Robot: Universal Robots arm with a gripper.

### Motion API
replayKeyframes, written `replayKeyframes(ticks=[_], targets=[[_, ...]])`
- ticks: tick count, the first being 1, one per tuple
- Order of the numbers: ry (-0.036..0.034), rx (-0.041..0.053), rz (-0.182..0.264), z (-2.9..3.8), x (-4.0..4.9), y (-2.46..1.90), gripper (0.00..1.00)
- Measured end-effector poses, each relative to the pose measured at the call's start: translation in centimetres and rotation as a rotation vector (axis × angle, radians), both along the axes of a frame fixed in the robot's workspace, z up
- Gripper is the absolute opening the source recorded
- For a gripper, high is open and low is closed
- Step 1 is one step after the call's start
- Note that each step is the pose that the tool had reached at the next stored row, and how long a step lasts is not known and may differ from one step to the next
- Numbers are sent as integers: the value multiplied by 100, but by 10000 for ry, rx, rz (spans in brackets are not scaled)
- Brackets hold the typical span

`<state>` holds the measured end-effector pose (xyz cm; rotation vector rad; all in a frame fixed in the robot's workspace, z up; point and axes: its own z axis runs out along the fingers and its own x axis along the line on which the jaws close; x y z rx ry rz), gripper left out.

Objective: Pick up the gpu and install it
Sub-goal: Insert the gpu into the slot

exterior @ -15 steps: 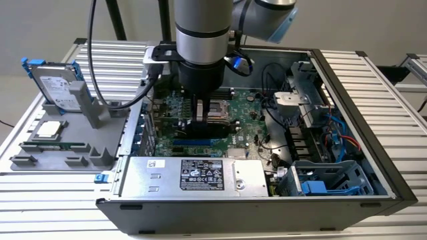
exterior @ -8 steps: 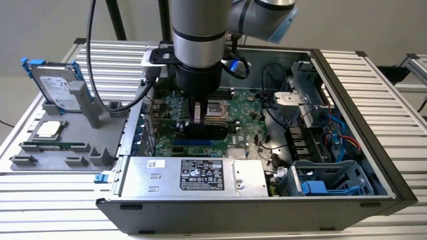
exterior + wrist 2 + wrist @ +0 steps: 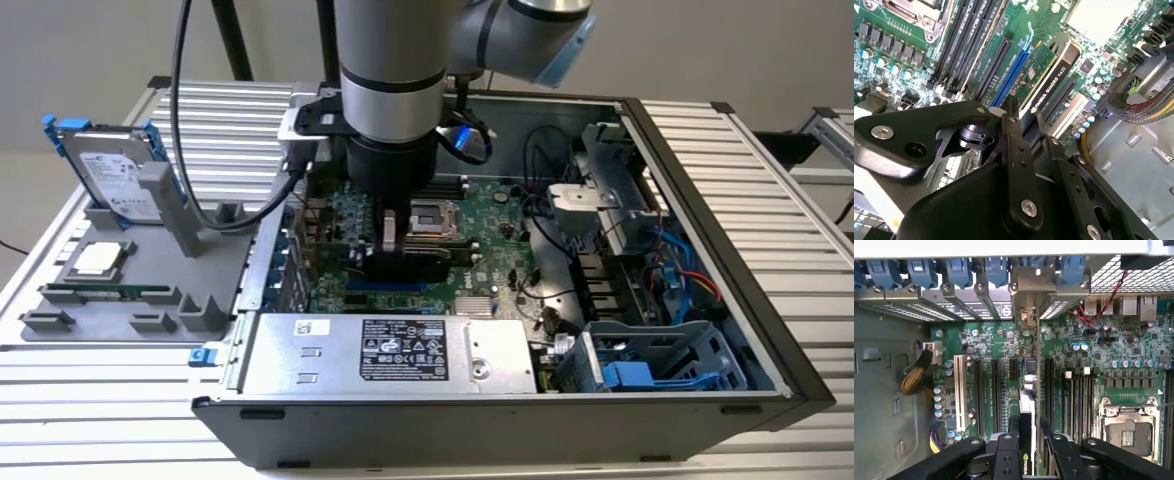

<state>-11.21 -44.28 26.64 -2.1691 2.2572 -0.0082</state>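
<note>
Green-boarded gpu [image 3: 1046,75] is clamped edge-on in my fingers [image 3: 1013,131] over the motherboard's [image 3: 991,337] slots; I judge seating demands exact alignment.

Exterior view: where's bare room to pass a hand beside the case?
Free: slatted table on the exterior view's right of the case, and the strip in front. Crowded: gray holder tray with hard drive, and the motherboard where the gripper holds the gpu.

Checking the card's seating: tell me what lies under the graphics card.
Under the graphics card, held by the gripper, lie the green motherboard and its long slots, one blue. The card covers its own connector edge.
</note>
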Motion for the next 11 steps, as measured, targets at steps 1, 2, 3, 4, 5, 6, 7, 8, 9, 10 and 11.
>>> replayKeyframes(ticks=[1, 2, 3, 4, 5, 6, 7, 8, 9, 10, 11], targets=[[0, 0, 0, -10, -4, 0, 0], [-1, 1, 1, -20, -6, 0, 0], [0, 0, 1, -29, -8, 0, 0], [0, 0, 0, -38, -11, 0, 0], [0, 0, 0, -45, -13, 0, 0], [-1, 3, 1, -51, -16, 0, 0], [-1, 9, 0, -55, -20, 0, 0], [-1, 17, 1, -58, -23, 0, 0], [0, 25, 2, -59, -24, 0, 0], [1, 33, 3, -60, -25, 0, 0], [0, 40, 2, -62, -26, 0, 0]])
